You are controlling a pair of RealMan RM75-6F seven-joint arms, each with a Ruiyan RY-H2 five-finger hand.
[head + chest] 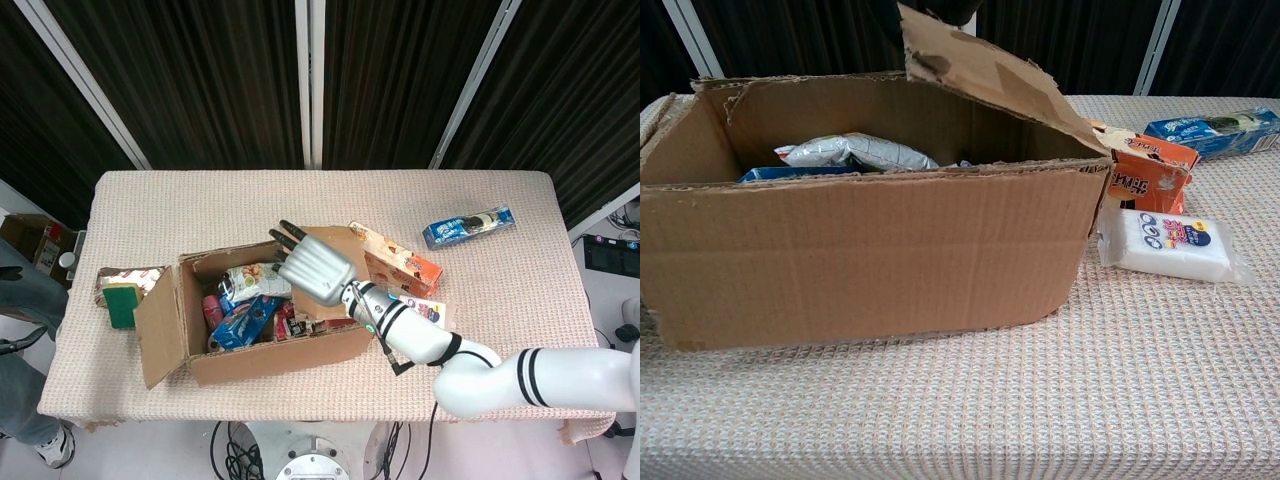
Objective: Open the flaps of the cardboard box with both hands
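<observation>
Corrugated cardboard box point(270, 325) sits on the woven surface point(200, 210), its left flap point(160, 325) folded fully outward and the ragged-edged right flap point(990, 75) raised but not yet laid back. The right robot hand grips that right flap, lifting it; the left robot hand is out of sight.

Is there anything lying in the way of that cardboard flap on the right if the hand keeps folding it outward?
Likely yes. The right hand is at the raised right flap of the cardboard box. Just outside that side lies the orange carton, and beside it the white packet. Folded fully out, the flap would probably come down on the carton.
</observation>
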